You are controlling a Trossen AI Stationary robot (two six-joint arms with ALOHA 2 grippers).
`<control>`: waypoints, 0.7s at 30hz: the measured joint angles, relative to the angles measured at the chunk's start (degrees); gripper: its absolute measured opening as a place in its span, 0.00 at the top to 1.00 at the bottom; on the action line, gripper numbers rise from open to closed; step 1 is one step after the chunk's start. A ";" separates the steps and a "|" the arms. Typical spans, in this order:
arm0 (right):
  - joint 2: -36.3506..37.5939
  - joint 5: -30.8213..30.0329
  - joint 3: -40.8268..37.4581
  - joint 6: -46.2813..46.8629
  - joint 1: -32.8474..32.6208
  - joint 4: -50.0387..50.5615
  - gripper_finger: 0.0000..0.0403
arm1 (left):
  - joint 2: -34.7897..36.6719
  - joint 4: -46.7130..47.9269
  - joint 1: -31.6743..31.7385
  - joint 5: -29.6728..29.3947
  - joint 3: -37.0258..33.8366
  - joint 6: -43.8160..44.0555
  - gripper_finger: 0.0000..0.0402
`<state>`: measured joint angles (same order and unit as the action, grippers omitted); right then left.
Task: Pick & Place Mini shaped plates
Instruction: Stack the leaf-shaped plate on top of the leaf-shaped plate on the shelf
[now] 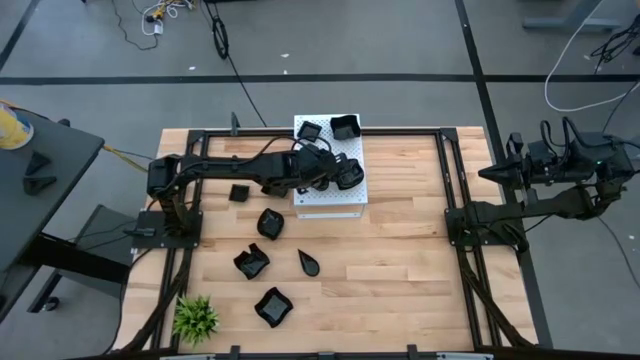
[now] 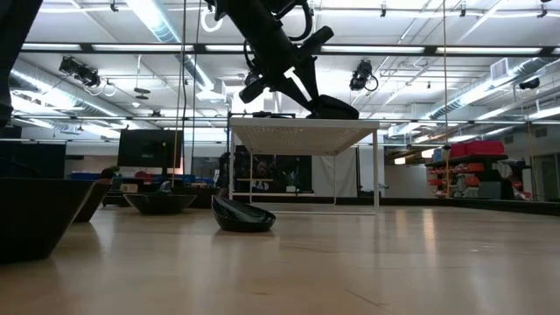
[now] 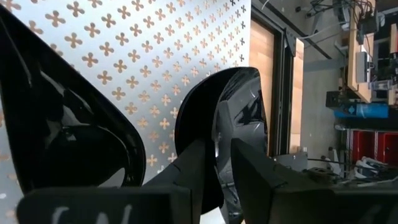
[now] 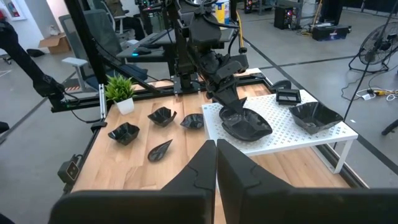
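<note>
At frame bottom the left gripper [image 3: 214, 165] straddled, fingers apart, the third dish [image 3: 227, 130] delivered onto the white board [image 1: 330, 195]; five black plates [image 1: 258, 262] remained on the table, and the right gripper [image 4: 216, 163] waited with fingers together.

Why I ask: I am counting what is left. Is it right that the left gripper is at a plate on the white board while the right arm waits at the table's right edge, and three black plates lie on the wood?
Not quite: five black plates lie on the wood, as the high view shows. The left gripper is indeed at a plate on the white board, and the right arm waits at the table's right edge.
</note>
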<state>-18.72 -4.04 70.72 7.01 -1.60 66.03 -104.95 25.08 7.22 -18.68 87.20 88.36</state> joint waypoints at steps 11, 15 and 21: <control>0.00 0.01 0.00 0.00 0.01 -0.01 0.95 | 0.00 0.46 -0.04 1.12 0.33 -0.06 0.79; 0.00 0.00 0.00 0.00 0.00 0.00 0.95 | 0.07 0.71 -0.09 1.41 2.25 -1.88 0.79; 0.00 0.00 0.00 0.00 0.01 -0.01 0.95 | 0.09 3.59 -0.28 1.59 3.93 -3.23 0.79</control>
<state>-18.72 -4.04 70.72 7.01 -1.59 66.02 -104.86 28.67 6.94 -17.09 91.12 85.13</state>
